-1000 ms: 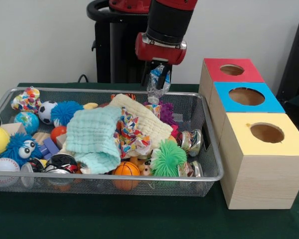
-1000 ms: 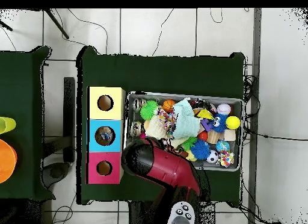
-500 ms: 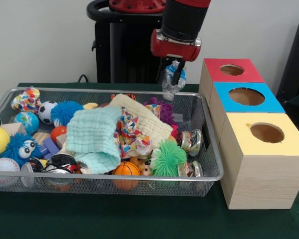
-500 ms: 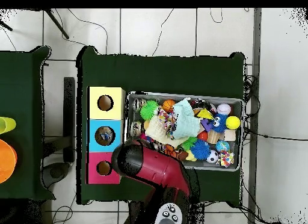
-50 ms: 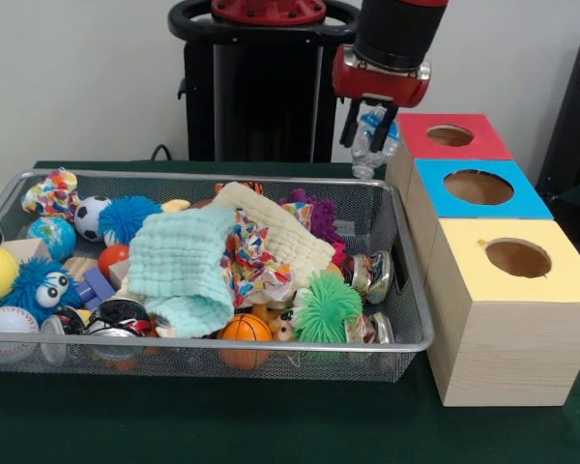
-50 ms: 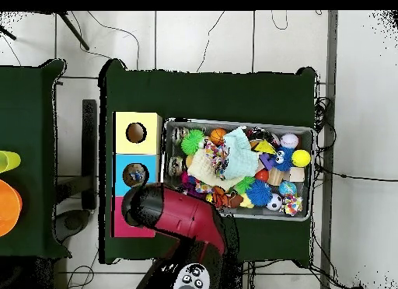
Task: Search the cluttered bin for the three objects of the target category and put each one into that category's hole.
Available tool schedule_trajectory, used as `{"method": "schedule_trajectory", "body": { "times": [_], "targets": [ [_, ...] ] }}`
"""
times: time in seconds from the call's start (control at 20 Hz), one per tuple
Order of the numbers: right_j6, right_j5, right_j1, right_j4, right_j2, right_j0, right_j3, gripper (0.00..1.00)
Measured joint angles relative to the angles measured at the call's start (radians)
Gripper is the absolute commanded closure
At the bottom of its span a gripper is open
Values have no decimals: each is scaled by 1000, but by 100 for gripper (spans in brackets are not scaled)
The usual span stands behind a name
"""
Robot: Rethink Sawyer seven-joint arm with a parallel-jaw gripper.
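The arm (image 5: 396, 29) is a thick black cylinder ending in a glossy red collar with a thin silver band. Below it hangs the pincer (image 5: 369, 126), dark slim fingers. From overhead, the arm (image 6: 183, 216) shows red with a black rounded end.
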Motion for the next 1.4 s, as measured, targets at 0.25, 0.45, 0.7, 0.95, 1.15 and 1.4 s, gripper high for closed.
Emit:
{"method": "schedule_trajectory", "body": {
  "times": [0.25, 0.45, 0.7, 0.95, 1.15, 1.4],
  "targets": [
    [90, 36, 13, 17, -11, 37, -54, 100],
    [145, 65, 31, 27, -20, 50, -98, 100],
    [234, 111, 63, 41, -25, 64, -177, 100],
    [296, 119, 86, 43, -26, 64, -230, 100],
    [333, 119, 104, 52, -26, 68, -263, 100],
    [356, 119, 117, 54, -27, 75, -280, 100]
  ]
}}
